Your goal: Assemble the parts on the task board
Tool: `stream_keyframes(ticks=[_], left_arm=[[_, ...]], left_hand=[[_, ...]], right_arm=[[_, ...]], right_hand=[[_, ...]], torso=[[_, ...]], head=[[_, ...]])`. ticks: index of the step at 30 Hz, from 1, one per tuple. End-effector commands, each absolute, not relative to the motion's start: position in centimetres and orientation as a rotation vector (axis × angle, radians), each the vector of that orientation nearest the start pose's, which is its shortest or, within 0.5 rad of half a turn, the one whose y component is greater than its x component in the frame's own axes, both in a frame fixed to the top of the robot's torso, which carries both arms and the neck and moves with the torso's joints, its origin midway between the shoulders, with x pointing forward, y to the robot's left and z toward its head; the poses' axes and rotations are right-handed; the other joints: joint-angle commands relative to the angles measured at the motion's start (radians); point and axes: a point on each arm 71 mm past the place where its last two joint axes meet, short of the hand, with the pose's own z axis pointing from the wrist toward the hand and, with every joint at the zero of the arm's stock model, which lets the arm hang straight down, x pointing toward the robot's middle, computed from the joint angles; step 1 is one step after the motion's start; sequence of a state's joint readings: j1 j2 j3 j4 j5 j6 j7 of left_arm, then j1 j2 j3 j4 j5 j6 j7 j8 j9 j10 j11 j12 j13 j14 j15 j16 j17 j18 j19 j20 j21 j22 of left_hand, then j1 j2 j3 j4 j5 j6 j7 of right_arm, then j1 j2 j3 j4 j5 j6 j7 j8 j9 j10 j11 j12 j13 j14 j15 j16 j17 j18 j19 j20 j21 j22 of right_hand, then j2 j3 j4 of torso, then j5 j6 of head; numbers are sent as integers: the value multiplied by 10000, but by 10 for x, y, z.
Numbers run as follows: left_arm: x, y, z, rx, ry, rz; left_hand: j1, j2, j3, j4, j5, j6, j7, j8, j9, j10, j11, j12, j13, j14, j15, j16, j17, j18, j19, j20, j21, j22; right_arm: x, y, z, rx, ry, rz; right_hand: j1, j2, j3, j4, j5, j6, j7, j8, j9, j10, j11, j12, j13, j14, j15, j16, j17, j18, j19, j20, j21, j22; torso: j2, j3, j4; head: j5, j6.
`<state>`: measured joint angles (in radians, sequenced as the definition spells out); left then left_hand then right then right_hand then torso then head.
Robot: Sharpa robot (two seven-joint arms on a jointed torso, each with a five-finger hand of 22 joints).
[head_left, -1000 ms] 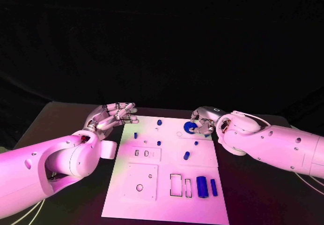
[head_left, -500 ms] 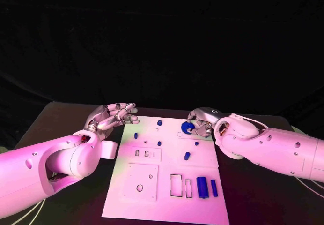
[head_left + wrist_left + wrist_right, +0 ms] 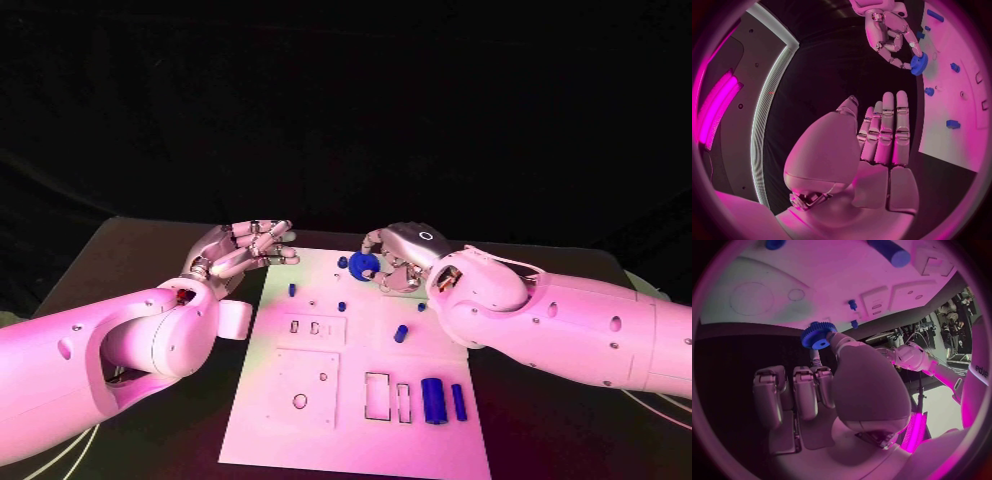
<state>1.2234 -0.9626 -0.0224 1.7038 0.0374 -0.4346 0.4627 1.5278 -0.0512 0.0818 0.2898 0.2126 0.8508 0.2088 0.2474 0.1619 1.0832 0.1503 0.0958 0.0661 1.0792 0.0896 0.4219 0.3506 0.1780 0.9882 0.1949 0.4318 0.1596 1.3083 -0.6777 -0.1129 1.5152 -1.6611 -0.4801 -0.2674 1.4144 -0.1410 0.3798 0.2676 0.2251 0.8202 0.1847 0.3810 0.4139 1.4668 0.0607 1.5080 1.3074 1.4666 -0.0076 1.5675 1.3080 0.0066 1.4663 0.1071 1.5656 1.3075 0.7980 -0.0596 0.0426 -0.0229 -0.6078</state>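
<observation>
The white task board (image 3: 361,440) lies in the middle of the black table. My right hand (image 3: 411,258) hovers over the board's far edge and pinches a blue gear (image 3: 364,264) between thumb and a finger. The gear (image 3: 819,335) is toothed, with a round hub. The left wrist view shows that hand (image 3: 892,35) holding the gear (image 3: 919,63) just off the board (image 3: 954,115). My left hand (image 3: 245,247) hangs beside the board's far left corner, fingers (image 3: 882,130) side by side and loosely bent, holding nothing.
Small blue pegs (image 3: 291,289) (image 3: 342,306) (image 3: 401,333) stand on the board's far half. A thick blue cylinder (image 3: 433,399) and a thinner one (image 3: 459,401) lie near its right front, beside rectangular slots (image 3: 376,395). Bare table flanks the board.
My right hand has carried the gear leftward along the board's far edge, toward the left hand. The left hand has stayed put.
</observation>
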Motion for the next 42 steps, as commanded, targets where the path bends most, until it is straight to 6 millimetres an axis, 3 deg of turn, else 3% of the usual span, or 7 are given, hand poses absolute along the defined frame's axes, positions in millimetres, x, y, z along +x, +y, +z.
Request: stream_keyframes(ticks=[1, 17, 27, 42], left_arm=[[462, 219, -143, -11054, 12872, -15806], [462, 216, -142, -11041, 12914, -15875], [462, 216, -142, -11045, 12943, -15898], [461, 217, -143, -11062, 12987, -15904]], left_hand=[[46, 5, 47, -6, -28, 20, 57, -45, -15, 0, 33, -33, 11, -17, 46, -30, 9, 44, -1, 10, 69, -2], [40, 7, 56, -2, -29, 23, 58, -52, -18, 5, 34, -44, 12, -22, 48, -34, 21, 43, -4, 12, 69, -3], [43, 12, 65, -3, -27, 24, 57, -56, -19, 7, 34, -50, 12, -25, 49, -37, 27, 43, -6, 12, 70, -4], [52, 18, 80, -6, -22, 24, 56, -63, -22, 7, 34, -60, 11, -30, 49, -41, 36, 43, -9, 12, 70, -5]], right_arm=[[492, -111, -141, -3373, 13537, 5695], [499, -75, -168, -3716, 13946, 5718], [502, -72, -177, -3746, 14221, 5514], [508, -71, -177, -3456, 14042, 5211]], right_hand=[[-65, 10, 92, -17, 36, 814, -533, 40, 24, 478, -81, 60, 1953, 1042, -45, 33, 2628, -66, 1045, -85, 52, 2633], [-92, -1, 126, -20, 34, 804, -526, 6, 13, 475, -78, 55, 1949, 1042, -47, 33, 2628, -66, 1045, -89, 52, 2633], [-113, -27, 145, -27, 30, 793, -519, -21, 5, 465, -73, 44, 1937, 1042, -46, 33, 2628, -66, 1045, -90, 52, 2633], [-241, -120, 232, -36, -21, 706, -462, -176, -41, 381, -29, -42, 1843, 1042, -16, 33, 2628, -66, 1045, -77, 52, 2633]], torso=[[6, -12, 21], [28, 12, 16], [15, 22, -34], [11, 18, 0]], head=[[-13, -13], [63, -74], [112, -116], [57, -68]])
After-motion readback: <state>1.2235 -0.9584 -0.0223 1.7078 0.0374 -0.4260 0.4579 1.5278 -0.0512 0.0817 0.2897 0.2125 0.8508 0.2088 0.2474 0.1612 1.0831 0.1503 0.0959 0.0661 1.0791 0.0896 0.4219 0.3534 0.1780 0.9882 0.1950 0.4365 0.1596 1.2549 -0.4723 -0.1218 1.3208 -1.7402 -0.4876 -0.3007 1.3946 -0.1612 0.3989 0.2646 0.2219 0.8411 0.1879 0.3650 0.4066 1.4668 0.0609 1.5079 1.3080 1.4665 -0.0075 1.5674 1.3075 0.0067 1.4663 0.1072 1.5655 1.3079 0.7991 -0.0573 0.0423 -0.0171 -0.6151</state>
